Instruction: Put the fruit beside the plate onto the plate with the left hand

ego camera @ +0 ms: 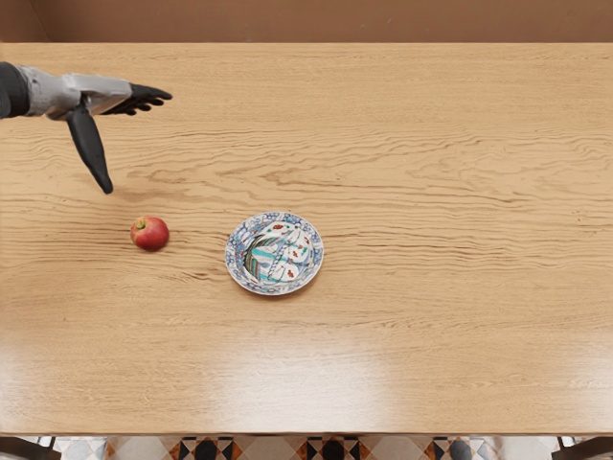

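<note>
One apple (149, 233): red, on the counter (431, 192) near its left edge, beside the plate (275, 253) but apart from it.
plate: patterned, at mid-counter.
left hand (96, 96): over the far left corner, well apart from the apple.
fingers (148, 96): spread loosely, thumb pointing down.

There is one red apple (149, 233) on the surface (431, 192), close to its left edge. There is one painted plate (275, 253), nearer the middle of the surface. There is one hand (101, 101), up by the far left corner, on one arm (38, 91).
</note>
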You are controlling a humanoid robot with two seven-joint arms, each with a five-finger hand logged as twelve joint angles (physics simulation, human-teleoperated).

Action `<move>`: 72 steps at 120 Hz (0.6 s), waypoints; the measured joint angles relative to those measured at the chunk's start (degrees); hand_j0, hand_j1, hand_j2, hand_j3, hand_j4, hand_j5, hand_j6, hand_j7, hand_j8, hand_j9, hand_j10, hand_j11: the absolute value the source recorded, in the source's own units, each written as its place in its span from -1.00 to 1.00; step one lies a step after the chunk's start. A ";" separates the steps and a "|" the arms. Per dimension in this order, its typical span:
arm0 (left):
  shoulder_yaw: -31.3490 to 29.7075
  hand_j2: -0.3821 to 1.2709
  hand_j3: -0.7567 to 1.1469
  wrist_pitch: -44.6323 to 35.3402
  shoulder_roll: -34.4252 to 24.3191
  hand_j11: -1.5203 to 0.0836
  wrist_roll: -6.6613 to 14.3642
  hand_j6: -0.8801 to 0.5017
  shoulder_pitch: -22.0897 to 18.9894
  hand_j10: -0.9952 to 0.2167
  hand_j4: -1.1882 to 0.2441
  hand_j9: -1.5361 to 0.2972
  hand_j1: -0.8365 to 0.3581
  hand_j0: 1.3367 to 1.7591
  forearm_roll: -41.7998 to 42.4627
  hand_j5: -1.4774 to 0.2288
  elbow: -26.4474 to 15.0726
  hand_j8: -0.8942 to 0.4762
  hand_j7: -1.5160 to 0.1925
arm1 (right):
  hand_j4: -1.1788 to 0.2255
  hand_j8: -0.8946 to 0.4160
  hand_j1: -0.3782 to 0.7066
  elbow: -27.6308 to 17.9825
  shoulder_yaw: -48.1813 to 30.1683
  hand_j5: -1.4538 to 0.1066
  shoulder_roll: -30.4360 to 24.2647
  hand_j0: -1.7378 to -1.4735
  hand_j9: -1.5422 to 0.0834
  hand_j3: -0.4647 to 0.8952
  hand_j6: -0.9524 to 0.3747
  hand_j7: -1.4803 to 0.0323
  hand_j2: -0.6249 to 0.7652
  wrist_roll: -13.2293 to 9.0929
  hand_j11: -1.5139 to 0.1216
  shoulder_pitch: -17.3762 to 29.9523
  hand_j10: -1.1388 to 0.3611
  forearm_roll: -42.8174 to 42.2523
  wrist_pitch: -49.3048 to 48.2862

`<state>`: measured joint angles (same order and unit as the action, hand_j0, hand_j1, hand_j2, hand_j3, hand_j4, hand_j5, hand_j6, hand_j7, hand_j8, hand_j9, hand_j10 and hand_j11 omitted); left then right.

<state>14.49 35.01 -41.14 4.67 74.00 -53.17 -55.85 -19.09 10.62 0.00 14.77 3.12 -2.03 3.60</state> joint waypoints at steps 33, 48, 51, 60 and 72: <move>0.17 -0.54 -0.20 0.00 0.09 0.90 21.57 0.27 1.23 0.64 0.65 0.68 0.98 0.52 13.30 0.73 -4.62 0.30 0.77 | 0.66 0.34 -0.91 -0.32 0.02 0.84 0.00 -0.40 0.87 -0.32 0.41 0.93 -0.11 0.00 0.82 -0.04 0.50 -0.07 0.00; 0.32 -0.54 -0.20 0.01 -5.67 0.90 27.69 0.27 0.80 0.64 0.65 0.68 0.99 0.52 12.55 0.73 -15.88 0.30 0.77 | 0.66 0.34 -0.91 -0.52 0.03 0.84 0.00 -0.40 0.87 -0.32 0.41 0.93 -0.11 0.00 0.82 -0.05 0.50 -0.08 0.00; 0.37 -0.54 -0.20 0.01 -5.48 0.90 28.25 0.27 0.84 0.64 0.65 0.68 0.98 0.52 12.10 0.73 -18.06 0.30 0.77 | 0.66 0.34 -0.91 -0.53 0.02 0.84 0.00 -0.40 0.87 -0.32 0.41 0.93 -0.11 0.00 0.82 -0.06 0.50 -0.08 0.00; 0.47 -0.54 -0.20 0.00 -5.69 0.90 29.32 0.27 1.10 0.64 0.65 0.68 0.98 0.52 10.30 0.73 -23.15 0.30 0.77 | 0.66 0.34 -0.91 -0.57 0.02 0.84 0.00 -0.40 0.87 -0.32 0.41 0.93 -0.11 0.00 0.82 -0.10 0.50 -0.08 -0.02; 0.38 -0.54 -0.20 0.00 -7.20 0.89 29.94 0.26 0.22 0.64 0.65 0.67 0.98 0.52 4.63 0.73 -29.86 0.30 0.77 | 0.66 0.34 -0.91 -0.59 0.01 0.84 0.00 -0.40 0.87 -0.32 0.41 0.93 -0.11 0.00 0.82 -0.16 0.50 -0.08 -0.03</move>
<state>14.87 35.01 -48.34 34.61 74.22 -48.54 -85.71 -19.67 10.64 0.00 14.77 2.96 -2.11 3.58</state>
